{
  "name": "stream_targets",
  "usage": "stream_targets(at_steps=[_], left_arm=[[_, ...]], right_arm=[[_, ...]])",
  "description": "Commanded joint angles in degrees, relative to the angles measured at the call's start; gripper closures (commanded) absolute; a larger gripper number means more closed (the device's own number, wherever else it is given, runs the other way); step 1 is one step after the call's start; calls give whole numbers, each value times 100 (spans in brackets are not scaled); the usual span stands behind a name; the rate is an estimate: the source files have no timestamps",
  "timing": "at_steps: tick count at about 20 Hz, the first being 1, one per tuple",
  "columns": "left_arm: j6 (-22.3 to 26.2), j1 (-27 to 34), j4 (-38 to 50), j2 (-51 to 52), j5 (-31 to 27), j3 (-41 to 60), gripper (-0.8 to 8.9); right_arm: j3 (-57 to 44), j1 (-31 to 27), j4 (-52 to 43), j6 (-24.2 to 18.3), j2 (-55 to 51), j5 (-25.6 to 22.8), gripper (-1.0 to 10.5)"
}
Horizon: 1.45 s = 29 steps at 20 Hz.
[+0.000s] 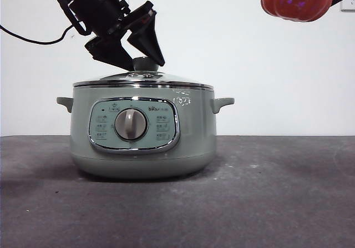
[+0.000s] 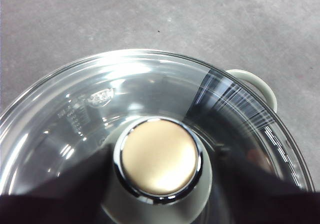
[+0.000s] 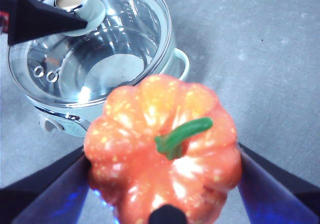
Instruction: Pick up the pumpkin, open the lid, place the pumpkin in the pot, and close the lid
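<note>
Nearest the front camera stands the sage-green electric pot [image 1: 143, 130] on the dark counter [image 1: 277, 203], its grey dial [image 1: 131, 124] facing forward and its glass lid [image 1: 143, 79] still seated on the chrome rim. Above it, the left gripper [image 1: 145, 52] has its black fingers [image 1: 145, 37] spread to either side of the lid's round knob [image 2: 160, 159]. The left wrist view shows the knob centred between them, yet whether they already press on it I cannot tell.

High and off to the side, well apart from the pot, the right gripper [image 3: 165, 184] hangs with its fingers [image 3: 272, 184] pinching the orange pumpkin [image 3: 162, 159], green stem [image 3: 182, 136] showing.

Picking up the pumpkin looks done; opening the lid is the step in hand. Next, the left fingers likely need to close firmly on the knob, then lift the lid straight up and carry it aside, clearing the opening so the pumpkin can be lowered in.
</note>
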<state>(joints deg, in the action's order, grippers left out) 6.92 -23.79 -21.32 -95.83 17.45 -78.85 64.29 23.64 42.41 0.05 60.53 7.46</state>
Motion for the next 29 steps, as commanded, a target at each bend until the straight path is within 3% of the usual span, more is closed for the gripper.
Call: stream_targets(at_steps=[1, 9, 17, 23, 29], left_arm=[[59, -15, 24, -52, 13, -7, 802], [57, -15, 35, 61, 57, -7, 822], [42, 105, -68, 1008, -98, -37, 822], [42, 328, -914, 2391, -310, -37, 822], [42, 505, -2052, 3775, -717, -37, 822]], right_arm=[[0, 11, -28, 42, 7, -11, 957], [0, 11, -33, 42, 11, 0, 957], [0, 13, -210, 46, 22, 9, 957], [61, 256, -1139, 46, 417, 304, 959], [1071, 765, -1462, -26, 2013, 306, 959]])
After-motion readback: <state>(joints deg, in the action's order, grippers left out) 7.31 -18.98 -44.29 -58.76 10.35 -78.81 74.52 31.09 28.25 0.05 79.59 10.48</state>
